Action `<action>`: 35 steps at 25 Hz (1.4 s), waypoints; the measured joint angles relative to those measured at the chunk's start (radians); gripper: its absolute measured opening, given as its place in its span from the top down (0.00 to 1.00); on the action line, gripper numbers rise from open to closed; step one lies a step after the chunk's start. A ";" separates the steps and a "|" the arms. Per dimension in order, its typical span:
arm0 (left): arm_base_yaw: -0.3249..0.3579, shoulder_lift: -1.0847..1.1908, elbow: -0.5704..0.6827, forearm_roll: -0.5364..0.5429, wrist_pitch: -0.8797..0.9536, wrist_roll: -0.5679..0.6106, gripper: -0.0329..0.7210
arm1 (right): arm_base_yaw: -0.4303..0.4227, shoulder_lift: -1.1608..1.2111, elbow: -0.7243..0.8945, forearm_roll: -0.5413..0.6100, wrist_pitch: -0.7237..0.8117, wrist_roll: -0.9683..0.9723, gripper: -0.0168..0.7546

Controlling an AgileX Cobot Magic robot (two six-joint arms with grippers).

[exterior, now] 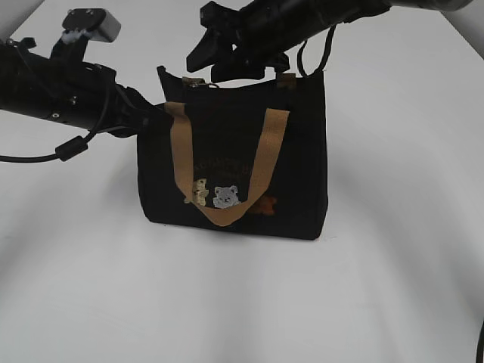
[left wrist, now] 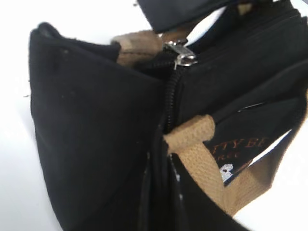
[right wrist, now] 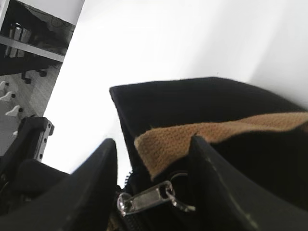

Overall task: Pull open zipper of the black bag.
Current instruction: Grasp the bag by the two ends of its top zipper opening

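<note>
Between my right claw's (right wrist: pixel 154 185) half-spread fingers lies the zipper's silvery pull (right wrist: pixel 144 199), ungripped, at the left end of the black bag's (exterior: pixel 234 159) top. My left claw pinches that end narrowly. Closing carelessly, I'd catch the tan tab (right wrist: pixel 168 149) instead.

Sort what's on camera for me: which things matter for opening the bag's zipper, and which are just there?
In the job:
- black bag
- zipper, with its silvery pull
- right gripper, jaws open either side of the pull
- left gripper, at the bag's left end, fingers hidden

Just there:
- tan handles
- bear patches
- white table
</note>
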 joint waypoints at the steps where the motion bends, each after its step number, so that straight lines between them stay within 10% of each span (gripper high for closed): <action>1: 0.000 0.000 0.000 0.000 0.001 0.000 0.91 | 0.000 -0.005 0.000 -0.012 -0.010 -0.018 0.49; 19: 0.000 0.000 0.000 0.000 0.003 0.000 0.91 | 0.000 -0.012 -0.001 -0.057 0.117 -0.095 0.50; 28: 0.000 0.000 0.000 0.001 0.004 0.000 0.91 | 0.000 -0.012 -0.001 -0.066 0.110 -0.106 0.94; 35: 0.000 0.000 0.000 0.001 0.004 0.000 0.91 | 0.000 -0.014 -0.001 -0.069 0.106 -0.115 0.98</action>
